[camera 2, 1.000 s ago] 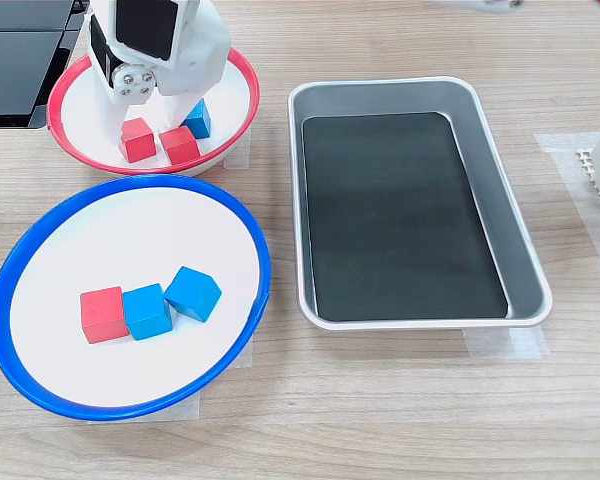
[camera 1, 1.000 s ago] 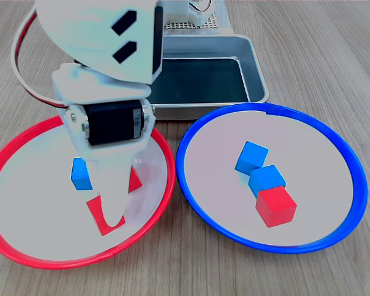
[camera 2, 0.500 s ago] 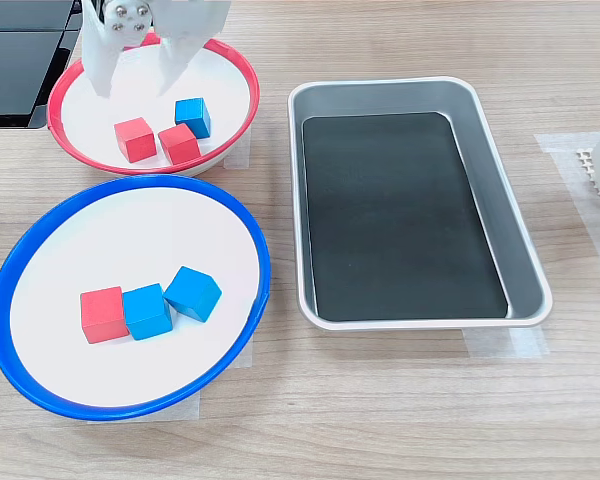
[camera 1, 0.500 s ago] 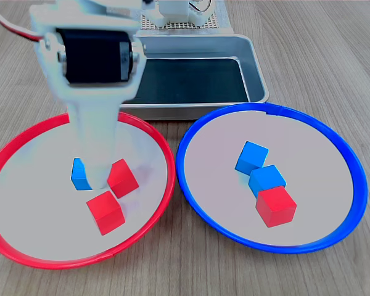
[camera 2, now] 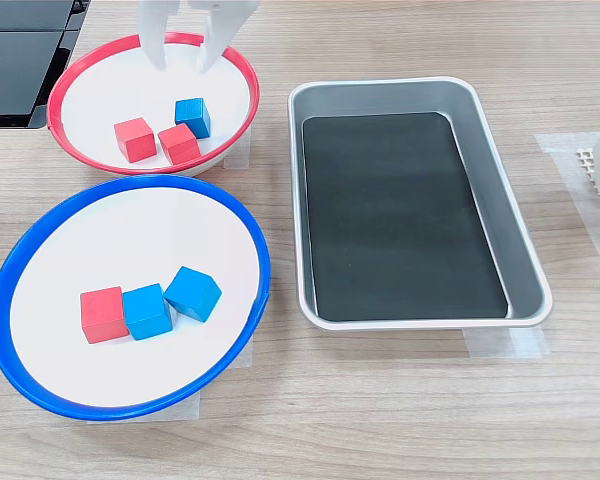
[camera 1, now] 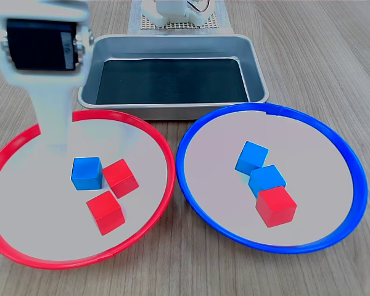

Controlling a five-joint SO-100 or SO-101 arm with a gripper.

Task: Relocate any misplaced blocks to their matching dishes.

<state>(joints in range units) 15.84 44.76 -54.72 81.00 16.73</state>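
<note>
In the second exterior view the hand (camera 2: pixel 184 55) hangs released and empty at upper left over the red-rimmed dish (camera 2: pixel 72 88), which holds two red blocks (camera 2: pixel 135 139) and a blue block (camera 2: pixel 192 117). The blue-rimmed dish (camera 2: pixel 40 225) at lower left holds two blue blocks and one red.

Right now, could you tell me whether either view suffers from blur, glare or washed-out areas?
In the first exterior view the pincer is overexposed and soft; the blocks stay sharp. In the second exterior view the metal tray shows faint sheen, with only the pincer's tips in frame.
</note>
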